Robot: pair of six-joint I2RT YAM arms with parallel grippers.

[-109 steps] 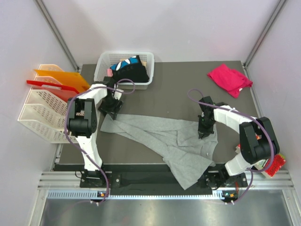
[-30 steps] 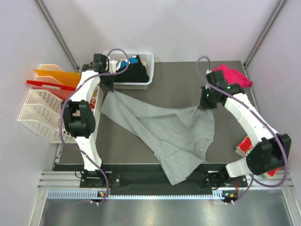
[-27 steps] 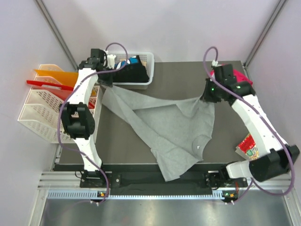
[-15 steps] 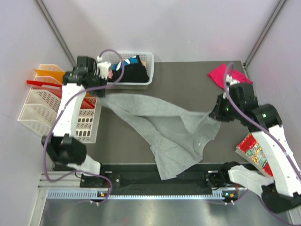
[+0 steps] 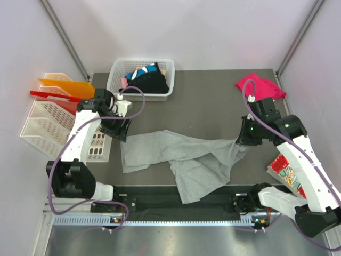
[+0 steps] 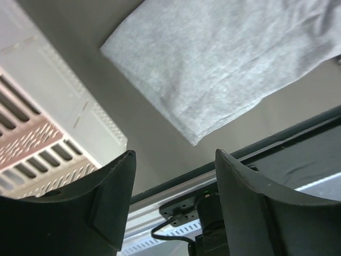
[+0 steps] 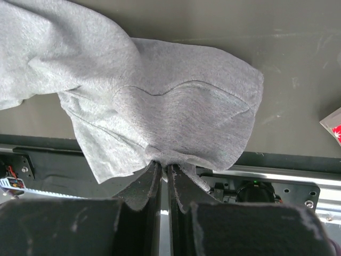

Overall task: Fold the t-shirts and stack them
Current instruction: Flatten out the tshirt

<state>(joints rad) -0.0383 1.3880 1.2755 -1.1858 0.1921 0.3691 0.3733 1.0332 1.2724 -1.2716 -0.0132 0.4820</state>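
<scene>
Left hand [image 6: 173, 160] has just opened, releasing the grey shirt [image 5: 149, 150] onto the near-left counter [image 5: 202, 106]; right hand [image 7: 164, 169] stays clamped on its right edge. Flattening comes next.

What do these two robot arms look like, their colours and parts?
The left arm and right arm are white tubes with chunky black joints. A thin purple cable loops along each. The left gripper and right gripper are black, each with two fingers.
</scene>
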